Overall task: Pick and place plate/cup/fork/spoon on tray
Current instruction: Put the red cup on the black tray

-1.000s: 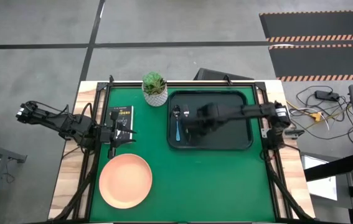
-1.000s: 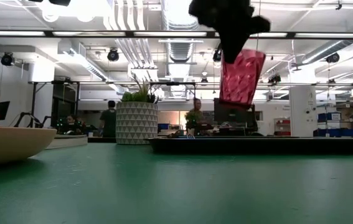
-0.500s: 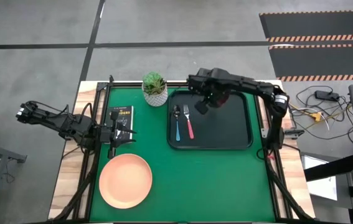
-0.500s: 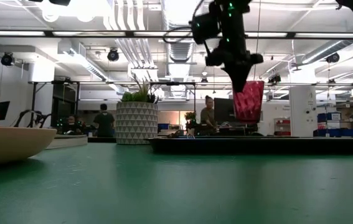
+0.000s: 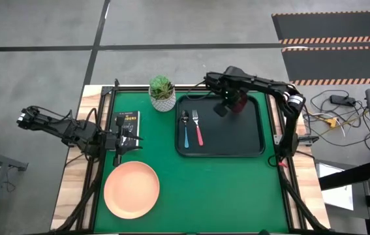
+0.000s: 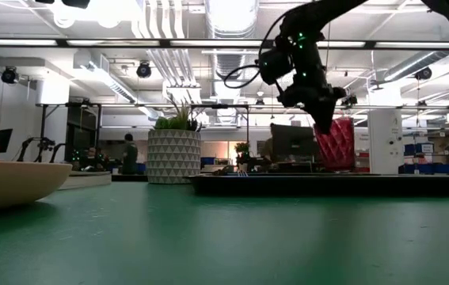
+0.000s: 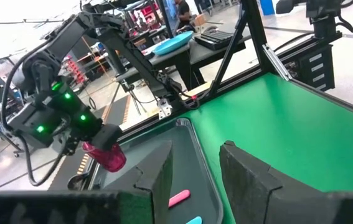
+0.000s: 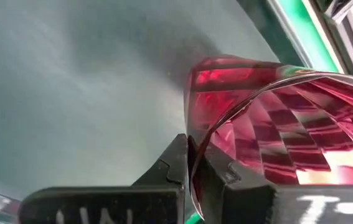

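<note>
My right gripper is shut on the dark red cup low over the far right part of the black tray. The cup shows tilted in the low view and fills the right wrist view. The pink-handled fork and the blue-handled spoon lie side by side in the tray's left part. The salmon plate rests on the green mat at the near left. My left gripper is open and empty by the table's left edge; its fingers show a gap. My right gripper pinches the cup's wall at the rim, one finger outside and one finger inside. The fingers slant down from above. The cup hangs tilted below them; whether its base touches the tray I cannot tell.
A white pot with a green plant stands at the tray's far left corner. A small black book lies on the mat next to my left gripper. Open green mat lies near of the tray.
My right gripper has carried the cup from over the tray's middle toward the far edge, then toward the right, and down. The cup has come from well above the tray to just over its floor and is more upright. The fork and spoon are uncovered.
</note>
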